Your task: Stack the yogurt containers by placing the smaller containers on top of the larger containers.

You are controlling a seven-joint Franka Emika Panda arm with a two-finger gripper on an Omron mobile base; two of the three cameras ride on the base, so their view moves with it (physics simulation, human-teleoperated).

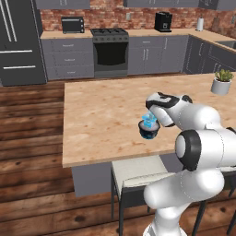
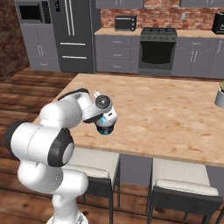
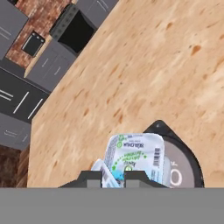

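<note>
Gripper (image 3: 113,176) is pinched nearly closed on the small yogurt cup (image 3: 135,158) — fingers (image 3: 92,176) clamp its near edge, so the grip looks off-centre. The cup sits over the dark tub (image 3: 183,164), which stands on the island counter (image 1: 101,115) near its front edge, left of the plant pot (image 1: 221,83). From the left base view the cup (image 1: 150,120) is right above the tub (image 1: 149,131); can't tell if they're touching.

Risks — the cup looks shifted toward one side of the tub lid, so letting go could leave it tilted or sliding off. An edge grip may also drag the cup when the fingers part.
</note>
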